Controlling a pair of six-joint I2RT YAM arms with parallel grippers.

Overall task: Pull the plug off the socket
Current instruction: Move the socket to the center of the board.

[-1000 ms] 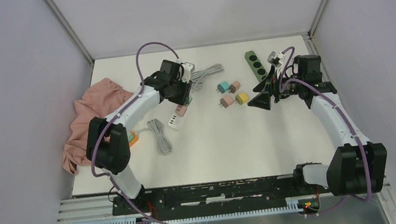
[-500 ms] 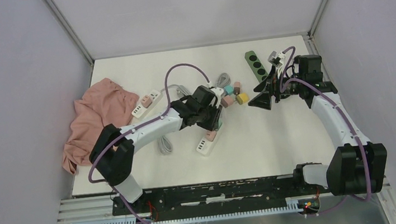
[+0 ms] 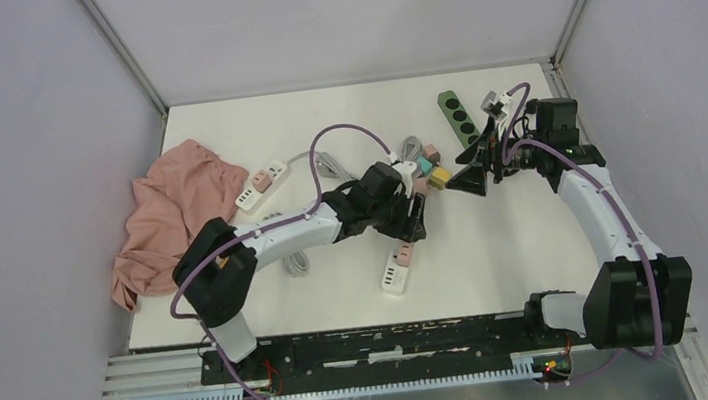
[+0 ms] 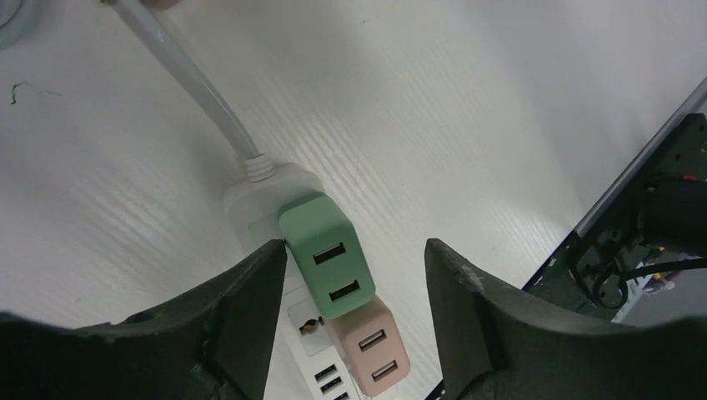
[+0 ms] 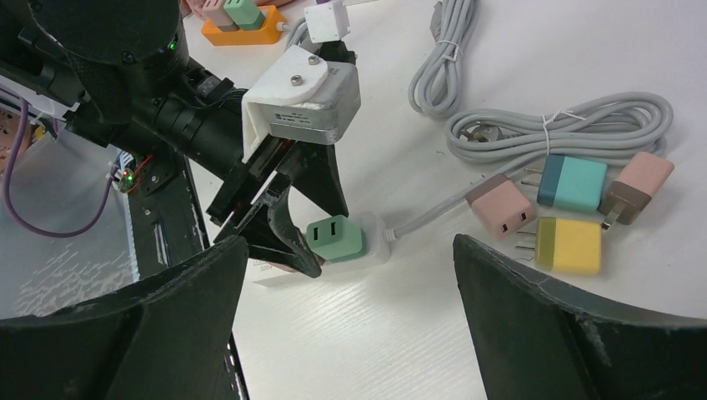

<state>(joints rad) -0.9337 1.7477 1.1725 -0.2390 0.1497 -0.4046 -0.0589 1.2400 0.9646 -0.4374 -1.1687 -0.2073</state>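
Green plug (image 4: 327,267) was noted seated in the cord-end socket of the white power strip (image 4: 254,200), just beside a pink plug (image 4: 371,346), near mid-table. Left gripper (image 4: 354,250) was found unclenched around it, one finger touching the plug's edge, the other apart. Right gripper (image 3: 469,169) was held spread wide, nothing between.

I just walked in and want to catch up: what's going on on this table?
The left gripper is down over a white power strip. Its jaws stand open on either side of a green plug, which sits in the strip beside a pink plug and has not been pulled out yet. The right gripper hangs open and empty off to the side, near some loose plugs.
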